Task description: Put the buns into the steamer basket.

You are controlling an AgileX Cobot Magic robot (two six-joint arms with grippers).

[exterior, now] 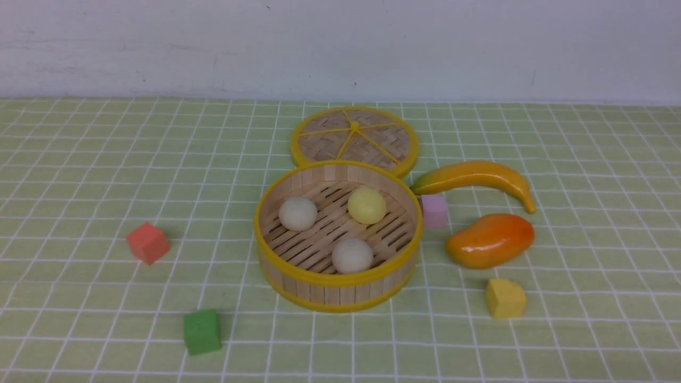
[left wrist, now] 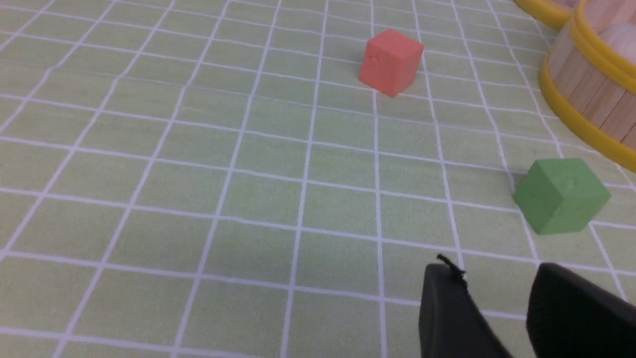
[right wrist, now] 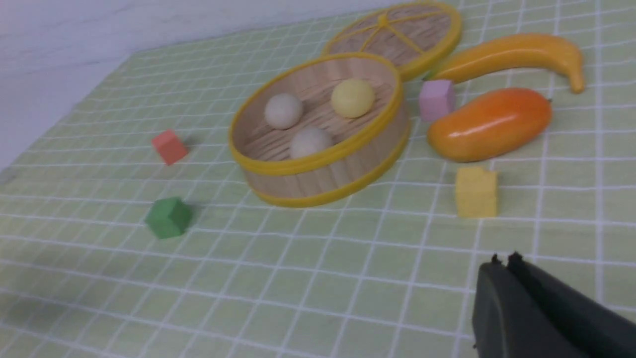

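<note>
The round bamboo steamer basket (exterior: 298,284) (right wrist: 348,169) stands mid-table with three buns on its slatted floor: one cream bun (exterior: 297,214) (right wrist: 283,110) at the left, a pale yellow bun (exterior: 366,205) (right wrist: 353,98) at the back right, and a second cream bun (exterior: 352,255) (right wrist: 309,142) at the front. Neither arm shows in the front view. In the left wrist view my left gripper (left wrist: 497,271) hangs open over bare cloth with nothing between its fingers, the basket's wall (left wrist: 586,94) off to one side. My right gripper (right wrist: 503,261) is shut and empty, away from the basket.
The flat woven lid (exterior: 355,137) lies behind the basket. A banana (exterior: 476,177), an orange mango (exterior: 489,240), a pink cube (exterior: 434,210) and a yellow cube (exterior: 504,298) sit to its right. A red cube (exterior: 148,242) and a green cube (exterior: 202,331) lie to the left.
</note>
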